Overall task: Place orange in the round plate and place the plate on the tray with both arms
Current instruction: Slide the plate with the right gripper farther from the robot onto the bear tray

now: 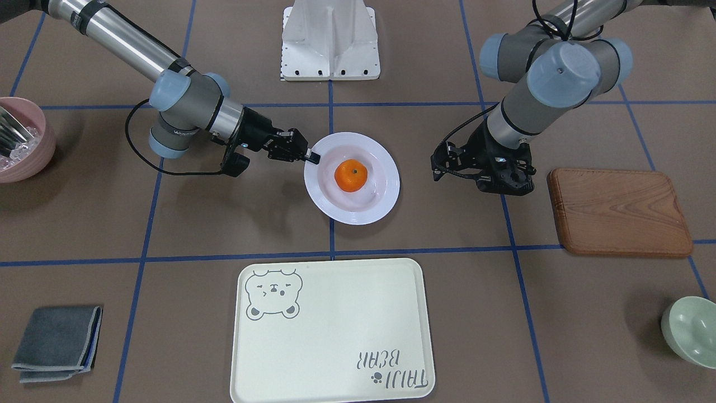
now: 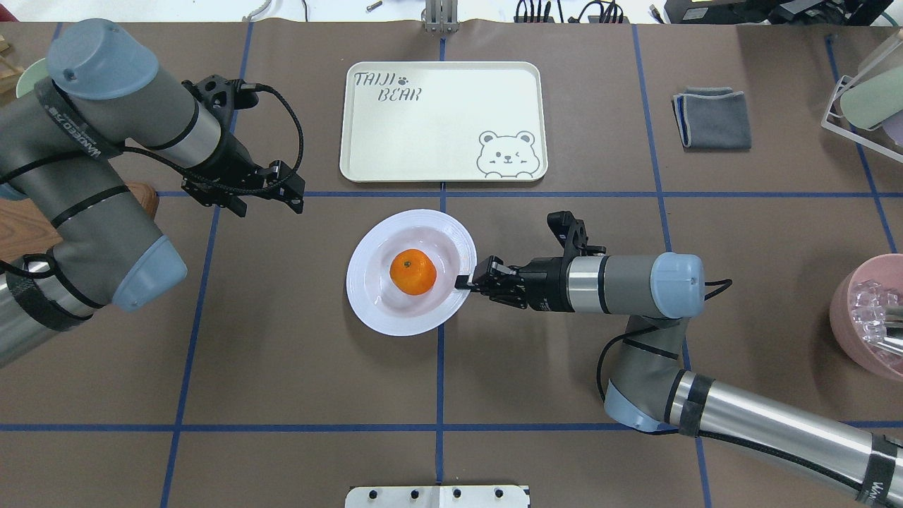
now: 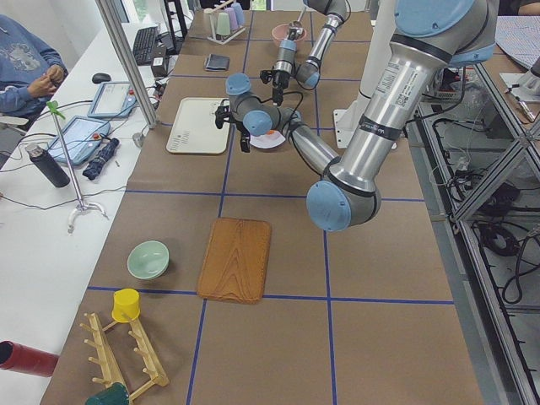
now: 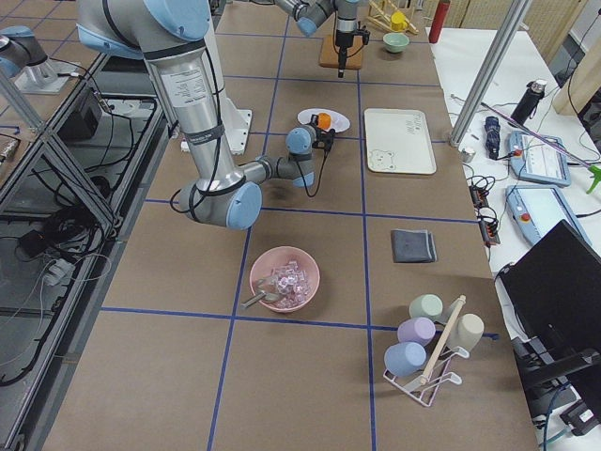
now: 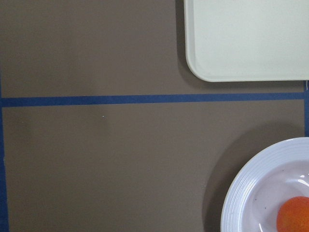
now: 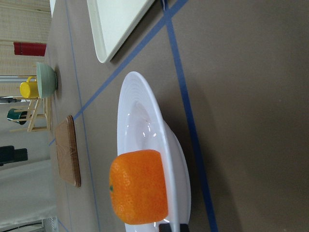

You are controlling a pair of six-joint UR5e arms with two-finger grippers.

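The orange [image 2: 413,271] sits in the well of the round plate [image 2: 367,300] at the middle of the tabletop, just short of the right gripper [image 2: 462,282], which pinches the plate's rim on the robot's right. The left gripper [image 2: 245,192] hangs spread above bare tabletop, apart from the plate. The tray [image 2: 437,120] lies beyond, toward the far edge.

— Where is your right end effector [image 2: 462,282]?
— Slanting down ahead of my right forearm, wrist turned sideways, fingers pinched on the round plate [image 2: 374,310] rim.
— And the other?
— My left end effector [image 2: 271,200] points straight down, fingers spread wide.
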